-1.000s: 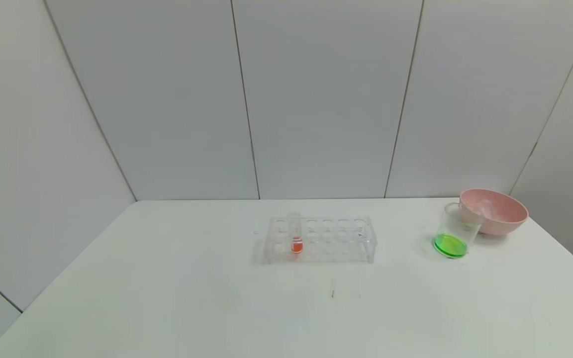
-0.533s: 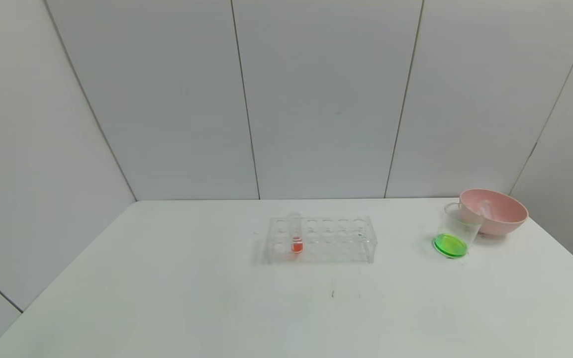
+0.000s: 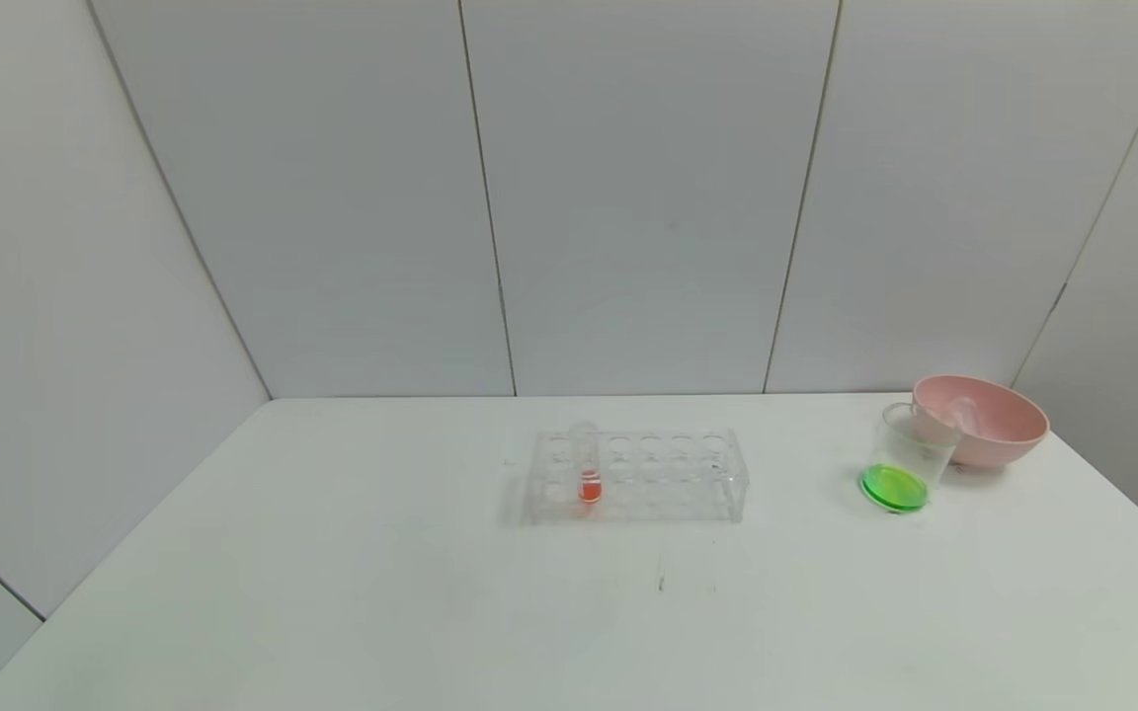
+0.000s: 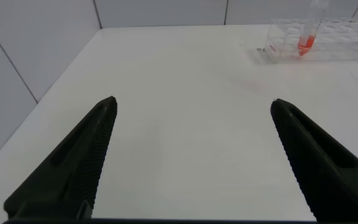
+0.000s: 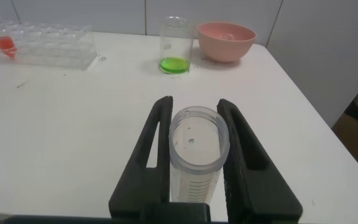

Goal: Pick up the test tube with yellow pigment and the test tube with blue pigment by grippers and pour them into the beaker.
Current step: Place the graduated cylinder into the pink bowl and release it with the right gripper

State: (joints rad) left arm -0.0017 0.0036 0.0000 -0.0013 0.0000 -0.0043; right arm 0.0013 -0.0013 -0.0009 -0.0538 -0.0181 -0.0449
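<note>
The beaker (image 3: 910, 456) stands at the right of the table (image 3: 332, 592), touching or just in front of the pink bowl (image 3: 984, 420), and holds a shallow layer of green liquid: judged from that colour, yellow and blue have already been poured together, so the pouring looks done. The rack (image 3: 638, 476) sits well to the left of the beaker, mid-table, and carries only one tube, with orange-red liquid (image 3: 588, 472), upright in a hole near its left end; no tube with yellow or blue liquid shows anywhere. Right gripper (image 5: 194, 140): well back from the beaker toward the near edge, jaws closed on an empty clear tube (image 5: 197, 146), mouth toward the camera, no pigment visible, so which of the two it was cannot be told. It probably awaits release away from the rack. Left gripper (image 4: 194, 124): spread wide, holding nothing, far left of the beaker beyond the rack, over bare table, apparently idle. Neither arm shows in the head view.
</note>
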